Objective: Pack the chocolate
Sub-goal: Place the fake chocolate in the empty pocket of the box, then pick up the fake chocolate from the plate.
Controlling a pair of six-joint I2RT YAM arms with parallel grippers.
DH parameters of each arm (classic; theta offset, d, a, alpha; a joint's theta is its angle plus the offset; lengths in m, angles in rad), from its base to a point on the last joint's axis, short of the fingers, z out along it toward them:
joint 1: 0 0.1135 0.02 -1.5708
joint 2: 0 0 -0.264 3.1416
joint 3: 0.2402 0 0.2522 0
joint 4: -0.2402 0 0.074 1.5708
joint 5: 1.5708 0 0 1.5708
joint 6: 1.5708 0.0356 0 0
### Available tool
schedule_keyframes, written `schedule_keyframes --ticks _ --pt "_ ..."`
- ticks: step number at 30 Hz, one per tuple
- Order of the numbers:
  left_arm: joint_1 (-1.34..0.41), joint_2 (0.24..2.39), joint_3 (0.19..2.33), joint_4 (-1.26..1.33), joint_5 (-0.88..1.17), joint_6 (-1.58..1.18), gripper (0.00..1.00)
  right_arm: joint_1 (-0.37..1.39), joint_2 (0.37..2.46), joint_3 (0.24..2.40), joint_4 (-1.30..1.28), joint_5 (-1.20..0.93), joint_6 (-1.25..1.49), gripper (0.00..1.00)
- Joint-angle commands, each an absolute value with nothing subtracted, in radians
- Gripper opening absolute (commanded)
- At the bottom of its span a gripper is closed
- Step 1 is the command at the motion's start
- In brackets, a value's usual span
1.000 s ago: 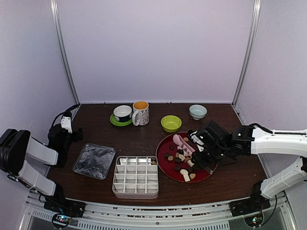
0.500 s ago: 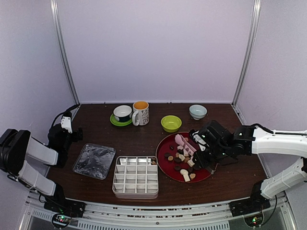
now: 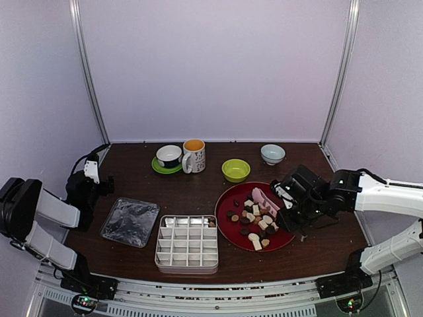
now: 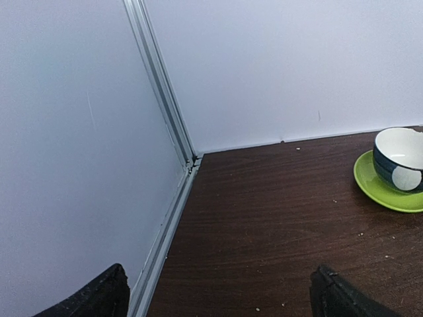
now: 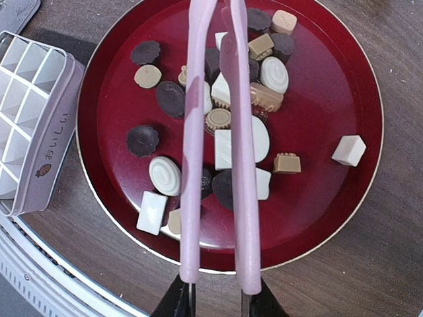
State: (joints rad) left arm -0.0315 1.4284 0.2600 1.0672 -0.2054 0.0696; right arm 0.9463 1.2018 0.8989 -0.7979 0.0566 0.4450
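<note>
While the dark wooden table [image 3: 198, 191] fills the floor of the white-walled booth, 2 arms reach onto it from the near edge. The left arm is folded back at the left side. The left gripper [image 4: 218, 294] has its fingers spread wide with nothing between them, and it faces the far left corner.

The right arm bends in from the right, and the right gripper [image 5: 217, 305] is pinched on the handle end of the pink tongs [image 5: 198, 132].

A pale divided box [image 3: 188, 243] sits near the front edge. Its foil lid [image 3: 130, 222] lies flat just to its left, apart from it. Just right of the box is a round red plate [image 5: 330, 86], close beside it.

Along the back stand a white mug [image 3: 193, 156], a green bowl [image 3: 236, 170] and a pale bowl [image 3: 272, 154]. A dark-banded cup [image 4: 400, 158] rests on a green saucer [image 4: 377, 188] beside the mug.

The 2 blades of the tongs run close together above the plate. Their tips lie past the wrist view's top edge, so I cannot tell whether they hold a piece.

The chocolate [image 5: 274, 74] lies on the plate in brown, tan and cream pieces. Most of it is heaped under the tongs, and 1 cream cube [image 5: 348, 150] sits alone near the right rim.
</note>
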Motion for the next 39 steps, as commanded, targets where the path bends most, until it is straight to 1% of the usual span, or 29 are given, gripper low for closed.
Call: schedule_keyframes --ticks 1,10,13,18,31,39 --pt "-0.022 1.427 0.276 1.092 -0.212 0.069 0.98 0.941 1.153 0.917 -0.892 0.122 0.476 0.25" --pt "-0.023 1.427 0.276 1.091 -0.211 0.069 0.98 0.892 1.112 0.921 -1.062 0.195 0.577 0.24" --pt "-0.022 1.427 0.276 1.091 -0.211 0.069 0.98 0.851 1.108 0.913 -1.062 0.173 0.580 0.27" --pt "-0.022 1.427 0.276 1.091 -0.212 0.069 0.98 0.802 1.138 0.917 -1.058 0.140 0.559 0.27" --pt "-0.023 1.427 0.276 1.091 -0.211 0.069 0.98 0.794 1.123 0.887 -0.993 0.115 0.553 0.26" --pt "-0.023 1.426 0.277 1.091 -0.212 0.069 0.98 0.792 1.092 0.867 -1.000 0.105 0.562 0.25"
